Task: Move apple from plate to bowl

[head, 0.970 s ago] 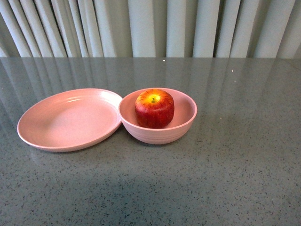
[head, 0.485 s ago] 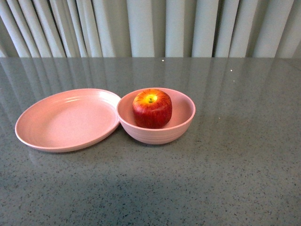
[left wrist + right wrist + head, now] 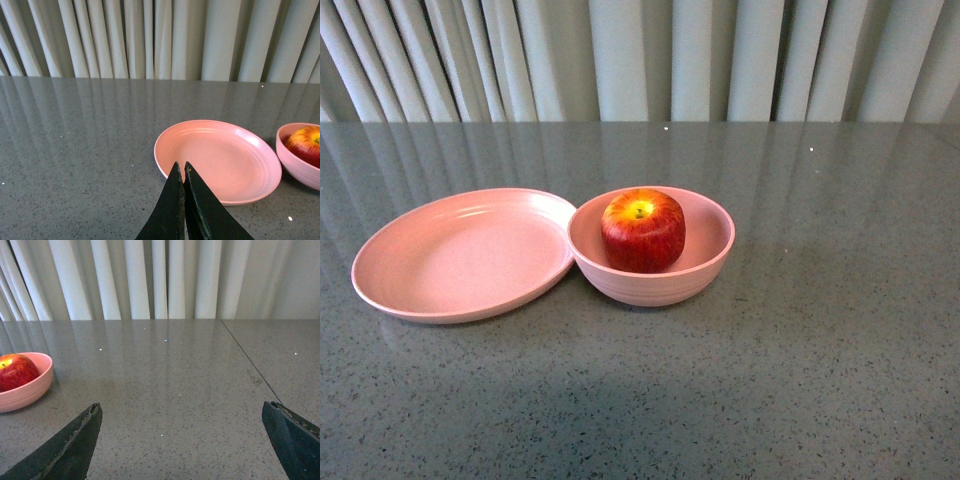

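Note:
The red apple [image 3: 643,230] with a yellow patch at its stem sits inside the deep pink bowl [image 3: 705,270] near the table's middle. The flat pink plate [image 3: 460,255] lies beside it on the left, rim touching the bowl, nothing on it. Neither arm shows in the front view. In the left wrist view my left gripper [image 3: 181,166] is shut with nothing in it, held back over the near rim of the plate [image 3: 225,160], and the apple [image 3: 306,143] shows at the edge. My right gripper [image 3: 182,410] is open over bare table, well to the right of the bowl [image 3: 25,392] and apple [image 3: 16,371].
The grey speckled tabletop [image 3: 820,360] runs back to pale pleated curtains [image 3: 640,60]. A thin seam [image 3: 247,362] crosses the table surface on the right side in the right wrist view.
The plate, bowl and apple have drifted a few pixels left in the front view; their arrangement is the same.

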`<action>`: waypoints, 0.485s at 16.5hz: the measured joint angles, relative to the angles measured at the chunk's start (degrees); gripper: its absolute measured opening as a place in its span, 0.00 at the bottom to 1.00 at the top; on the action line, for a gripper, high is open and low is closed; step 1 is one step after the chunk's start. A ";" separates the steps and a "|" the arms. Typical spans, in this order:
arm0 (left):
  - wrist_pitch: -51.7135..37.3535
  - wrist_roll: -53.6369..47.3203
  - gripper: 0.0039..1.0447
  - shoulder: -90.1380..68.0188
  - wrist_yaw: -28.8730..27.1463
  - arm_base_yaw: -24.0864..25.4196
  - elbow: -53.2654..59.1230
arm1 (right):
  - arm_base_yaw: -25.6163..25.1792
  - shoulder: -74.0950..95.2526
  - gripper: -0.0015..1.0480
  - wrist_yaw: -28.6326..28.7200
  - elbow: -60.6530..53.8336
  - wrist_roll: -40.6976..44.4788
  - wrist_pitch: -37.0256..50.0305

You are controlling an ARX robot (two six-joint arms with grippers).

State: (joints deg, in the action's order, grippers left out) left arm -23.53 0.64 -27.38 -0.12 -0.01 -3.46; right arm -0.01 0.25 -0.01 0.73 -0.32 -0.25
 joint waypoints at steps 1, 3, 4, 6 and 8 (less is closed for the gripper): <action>1.25 0.00 0.01 1.70 0.00 0.00 0.42 | 0.00 0.00 0.94 0.00 0.00 0.00 0.00; 2.95 0.00 0.01 4.13 0.00 0.00 0.96 | 0.00 0.00 0.94 0.00 0.00 -0.02 0.02; 3.98 0.00 0.01 5.60 0.00 0.00 1.29 | 0.00 0.00 0.94 0.00 0.00 0.00 0.00; 3.82 0.00 0.01 7.34 0.09 0.00 2.67 | 0.00 0.00 0.94 0.00 0.00 -0.02 0.00; 6.16 0.00 0.01 10.14 0.09 0.00 2.67 | 0.00 0.00 0.94 0.00 0.00 0.00 0.00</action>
State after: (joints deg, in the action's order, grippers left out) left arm -17.37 0.64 -17.23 -0.03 -0.01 -0.80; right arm -0.01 0.25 -0.01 0.73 -0.32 -0.25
